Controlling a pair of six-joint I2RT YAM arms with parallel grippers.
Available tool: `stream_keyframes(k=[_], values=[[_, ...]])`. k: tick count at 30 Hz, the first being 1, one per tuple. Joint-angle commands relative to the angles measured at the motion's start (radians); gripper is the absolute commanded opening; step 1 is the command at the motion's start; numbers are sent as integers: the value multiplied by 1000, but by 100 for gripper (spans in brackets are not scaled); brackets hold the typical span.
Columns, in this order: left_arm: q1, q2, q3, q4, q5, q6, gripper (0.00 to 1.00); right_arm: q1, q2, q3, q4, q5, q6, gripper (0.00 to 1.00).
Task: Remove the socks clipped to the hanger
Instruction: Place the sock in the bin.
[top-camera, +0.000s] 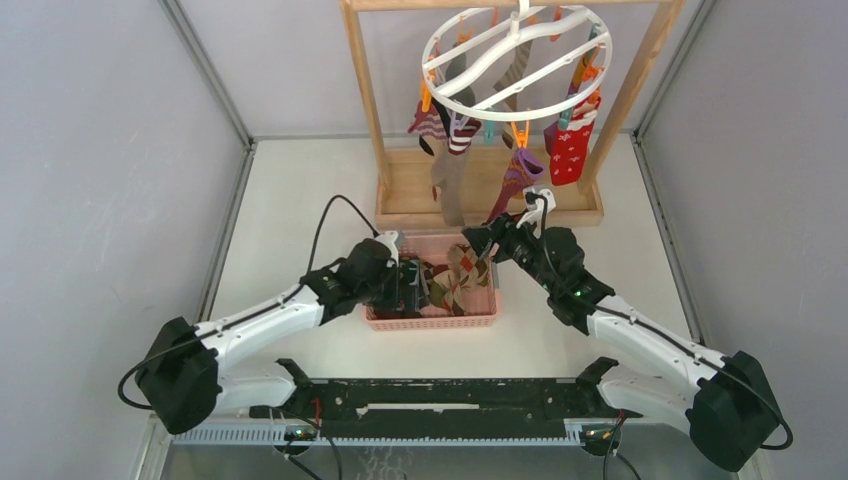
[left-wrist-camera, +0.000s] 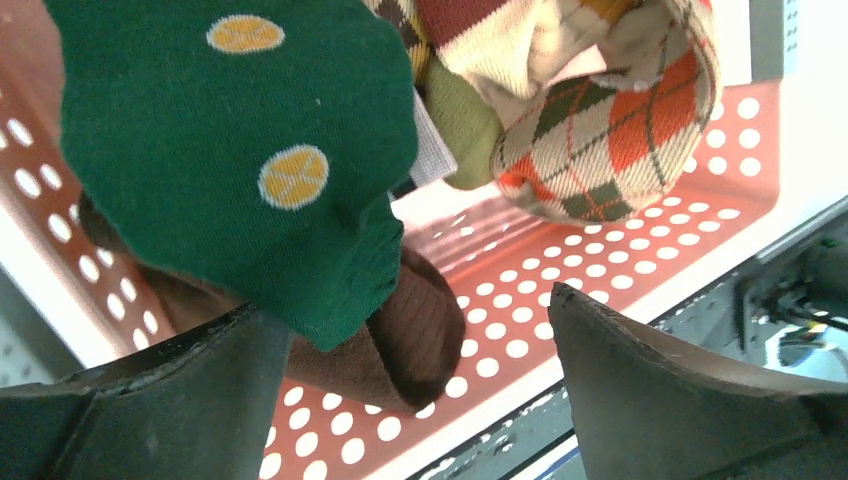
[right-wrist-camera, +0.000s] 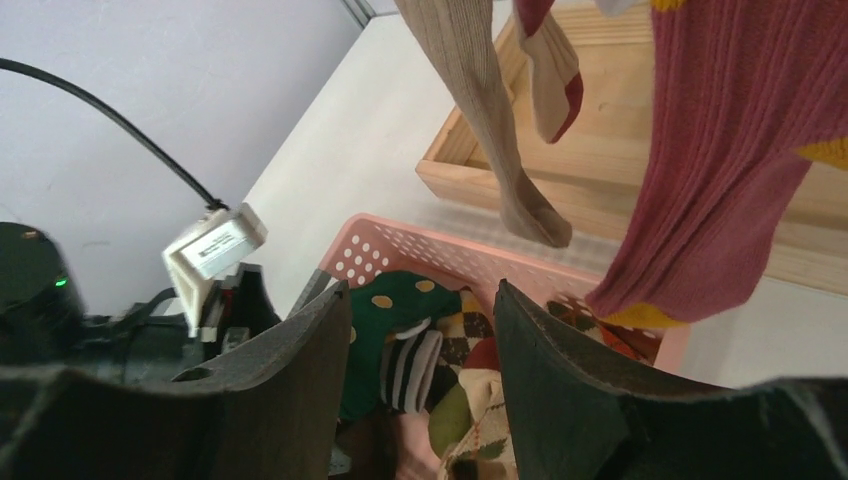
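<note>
The left claw (left-wrist-camera: 415, 310) stood spread wide and empty inside the basket (left-wrist-camera: 620, 270). A green dotted sock (left-wrist-camera: 230, 150) lay loose just ahead of its fingers, draped over a brown sock (left-wrist-camera: 420, 345), with an argyle sock (left-wrist-camera: 610, 130) further ahead to the right. The right claw (right-wrist-camera: 420, 290) was parted too, gripping nothing, poised over the basket's far rim. Above and to its right hung a magenta sock (right-wrist-camera: 720, 180), and up ahead a tan sock (right-wrist-camera: 490, 130). These and several other socks (top-camera: 572, 150) were clipped around the hanger (top-camera: 490, 115), high above and beyond both claws. The socks looked light, limp and stretchy (nothing to break). I judged that a pull would stretch one before its clip (top-camera: 520, 133) let go, and would set the hanger swinging. The hold was best taken on the fabric close under the clip, pinching both layers, then drawn straight down.
</note>
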Motion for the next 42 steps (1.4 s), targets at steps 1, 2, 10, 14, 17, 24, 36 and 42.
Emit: stream_keyframes(k=[1,2,10,14,17,24,36,42], values=[[-97,-79,136,-201,-220,50,100,5,-45,-1,-63,9,-27,62],[-119,-89,151,-234,-250,53,100,5,-50,-1,-78,9,-23,62],[-161,-156,215,-289,-407,87,100,7,-66,-1,-184,4,-6,62],[-161,-121,221,-282,-473,101,100,13,-68,-1,-234,-24,4,62],[-159,-56,196,-248,-489,90,100,27,-51,-1,-262,-40,6,62],[-155,104,164,-113,-443,78,100,133,73,80,-399,0,-24,75],[-71,253,158,72,-219,82,61,200,384,253,-500,84,-18,71],[-71,182,128,33,-249,58,93,206,524,292,-515,95,-15,72]])
